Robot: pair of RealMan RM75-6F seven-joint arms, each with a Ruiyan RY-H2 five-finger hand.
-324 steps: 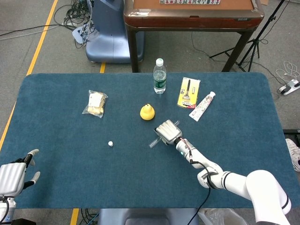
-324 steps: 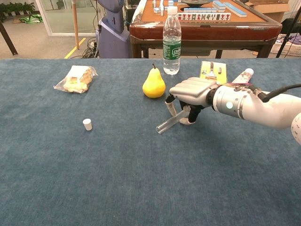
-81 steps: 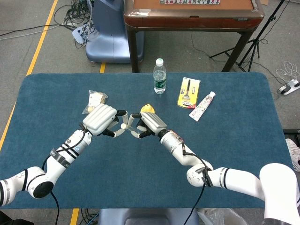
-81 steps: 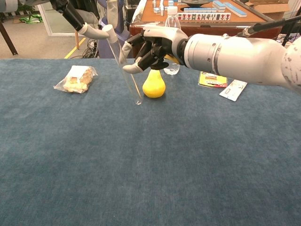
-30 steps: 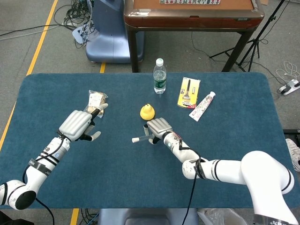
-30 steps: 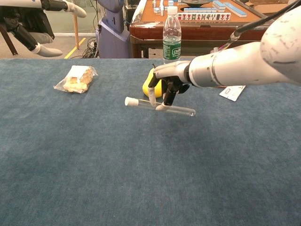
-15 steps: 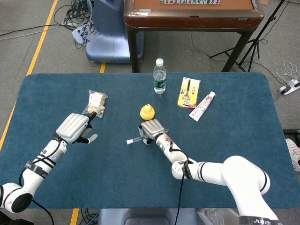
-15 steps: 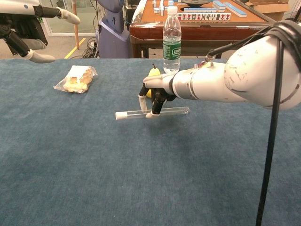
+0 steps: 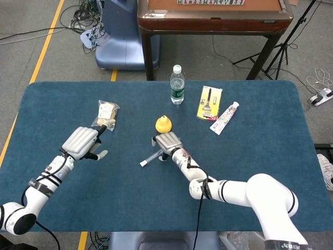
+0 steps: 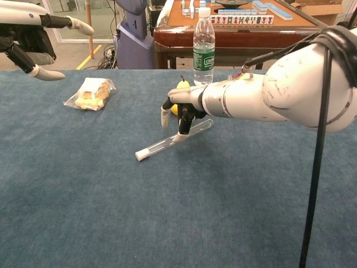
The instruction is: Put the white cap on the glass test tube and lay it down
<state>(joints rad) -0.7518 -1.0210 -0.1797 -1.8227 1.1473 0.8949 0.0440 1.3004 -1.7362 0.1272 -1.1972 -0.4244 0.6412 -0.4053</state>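
The right hand (image 10: 181,114) has let go of the clear glass test tube (image 10: 174,139), which lies flat with its small white cap (image 10: 138,157) on the blue counter (image 10: 83,212), at 6 o'clock of the yellow pear (image 9: 163,124). The left hand (image 9: 83,142) hovers with fingers apart, holding nothing.

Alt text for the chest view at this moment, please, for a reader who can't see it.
The right hand has let go of the capped glass test tube, which lies flat on the blue table. A yellow pear, a water bottle and a bagged snack sit behind; the left hand hovers open at upper left.
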